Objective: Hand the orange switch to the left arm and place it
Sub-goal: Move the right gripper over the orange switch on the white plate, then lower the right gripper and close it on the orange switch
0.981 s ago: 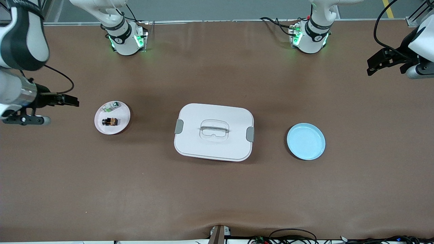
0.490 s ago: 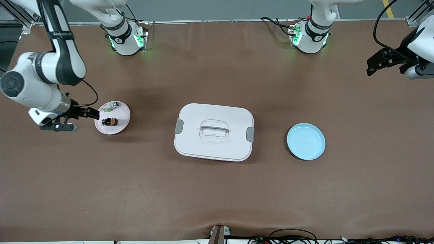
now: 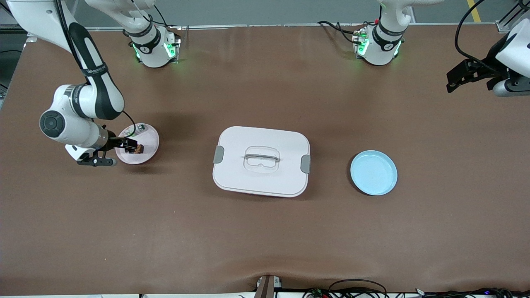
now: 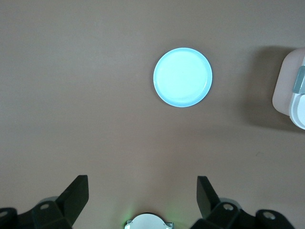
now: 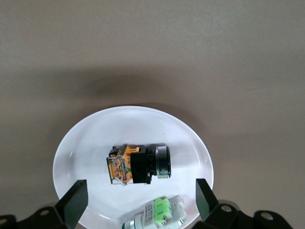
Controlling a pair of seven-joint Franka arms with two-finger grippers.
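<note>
R gripper (image 3: pixel 131 145) is seen low over the white plate (image 3: pixel 150 145), at the plate's edge toward the right arm's end of the table; fingers (image 5: pixel 74 202) are spread apart, nothing gripped. Fingertips are partly lost against the dark switch body in front view, so contact can't be judged there; in right wrist view the two finger ends are in view, with the orange switch (image 5: pixel 138 164) seen lying between their lines, apart from both.

L gripper (image 3: pixel 455 80) is held up at the table's edge at the left arm's end, waiting, jaws apart, nothing held; arm mostly cut off by frame.

Box (image 3: pixel 261 161) is taken as landmark: white, lid on, grey latches, clear handle, mid-table. White plate sits toward right arm's end from box; blue plate (image 3: pixel 374 172) toward left arm's end, well apart from box.

Surface: brown mat (image 3: pixel 265 231), slight ripple at the edge nearest the front camera; cables there partly cut off.

Switch: lying on its side on white plate, black blocks, orange-brown section w/ metal contacts, silver ring at one end. Green-and-white part (image 5: pixel 159 212) noted just beside it on same plate, partly cut off in right wrist view.
</note>
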